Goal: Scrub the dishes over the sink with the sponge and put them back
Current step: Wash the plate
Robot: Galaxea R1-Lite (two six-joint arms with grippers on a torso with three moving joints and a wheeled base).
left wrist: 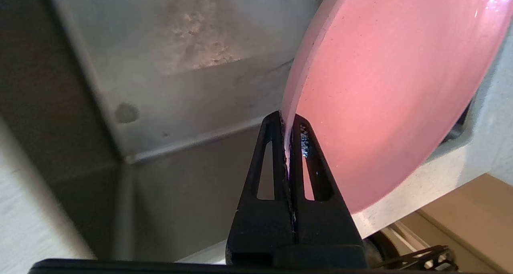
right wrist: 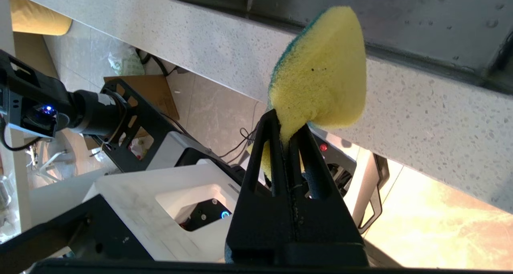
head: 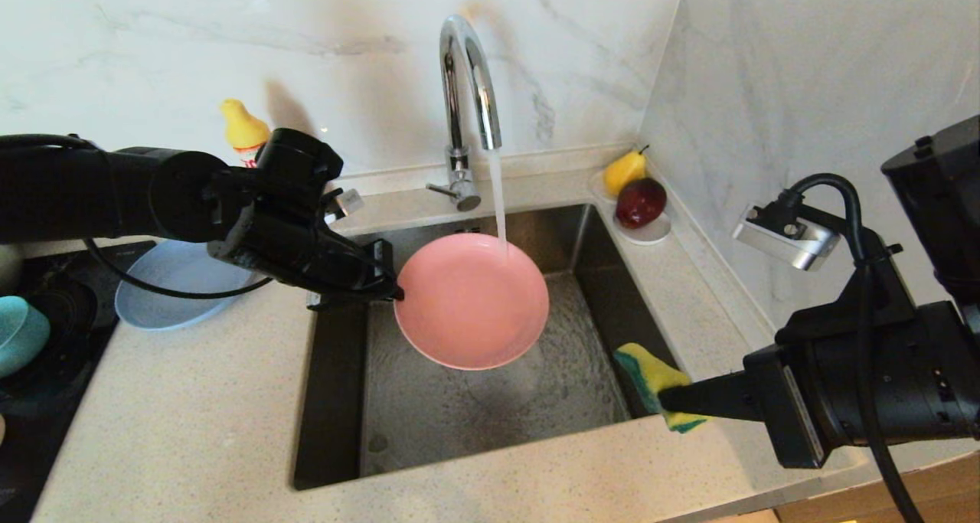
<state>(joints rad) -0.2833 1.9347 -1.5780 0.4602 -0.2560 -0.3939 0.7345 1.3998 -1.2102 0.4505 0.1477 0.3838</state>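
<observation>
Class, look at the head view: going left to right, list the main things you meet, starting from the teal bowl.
teal bowl → grey-blue plate → left gripper → salmon-pink plate → sponge → right gripper

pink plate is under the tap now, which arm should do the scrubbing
Right. The right gripper is shut on the sponge at the sink's right edge; the left gripper is pinching the pink plate.
</observation>
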